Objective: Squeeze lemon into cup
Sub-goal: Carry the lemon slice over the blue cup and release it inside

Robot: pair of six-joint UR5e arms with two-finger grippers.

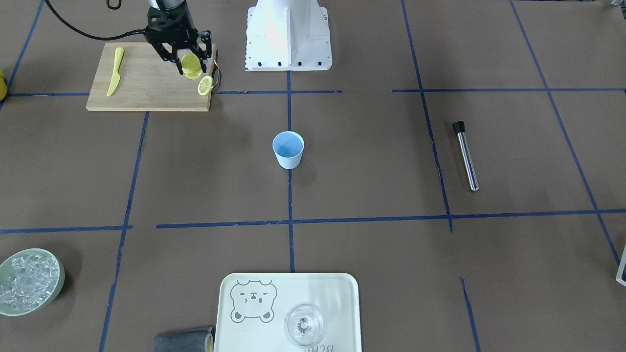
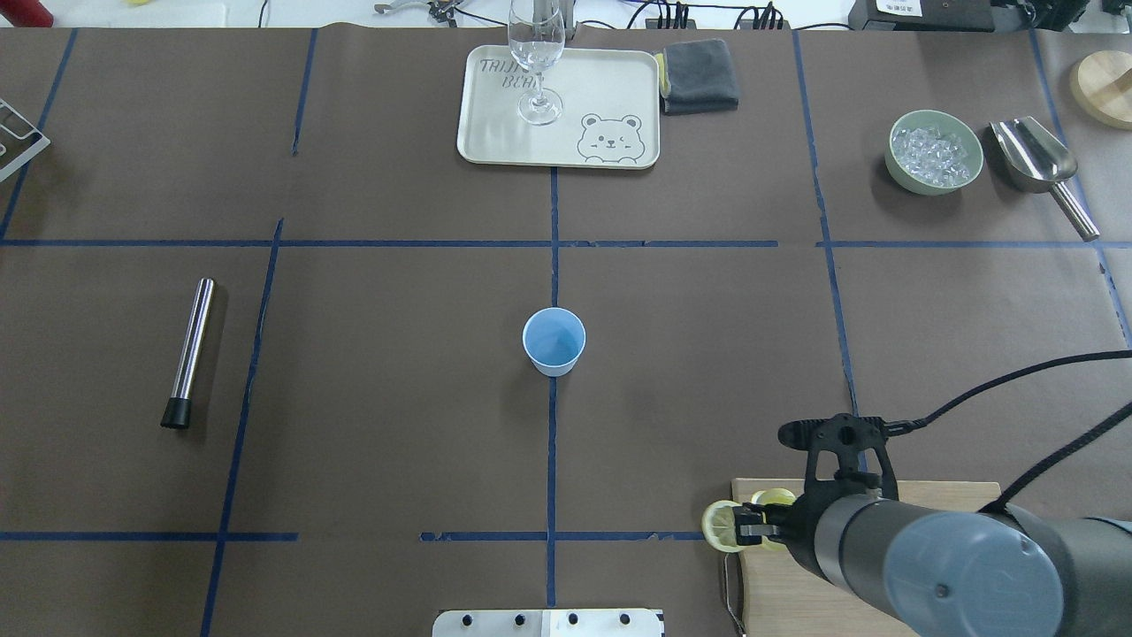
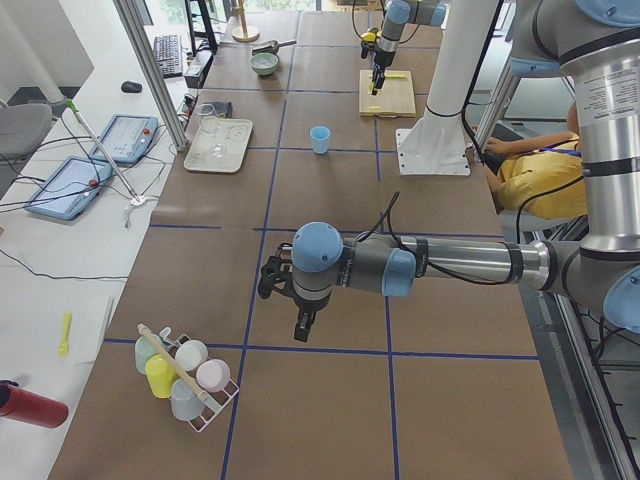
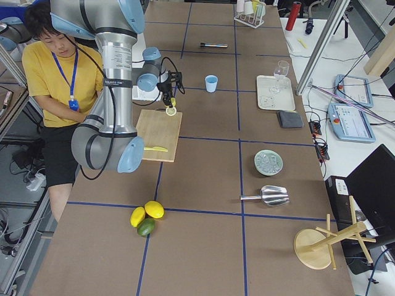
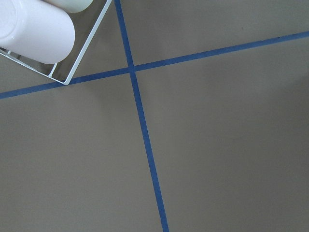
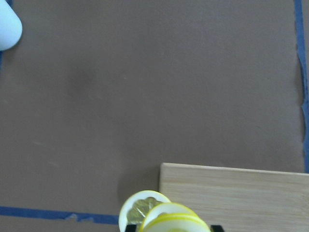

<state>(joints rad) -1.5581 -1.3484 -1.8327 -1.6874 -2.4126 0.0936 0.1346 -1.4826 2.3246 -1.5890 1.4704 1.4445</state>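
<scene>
The light-blue cup [image 1: 288,149] [image 2: 554,341] stands upright at the table's middle. My right gripper [image 1: 188,62] [image 2: 759,522] hangs over the corner of the wooden cutting board [image 1: 146,90], shut on yellow lemon slices [image 1: 191,65] [image 6: 169,220]. One more lemon slice [image 1: 205,85] [image 2: 720,525] is in the air by the board's corner, just below the fingers. The cup shows far off in the top-left corner of the right wrist view [image 6: 7,24]. My left gripper [image 3: 300,322] hovers over bare table far from the cup; it is wide open.
A yellow knife [image 1: 115,71] lies on the board's far side. A tray [image 1: 244,337] holds a clear glass [image 1: 304,323]. A bowl of ice [image 1: 29,281], a steel scoop [image 2: 1035,155], a metal tube [image 1: 466,155] and a person [image 4: 49,68] are around.
</scene>
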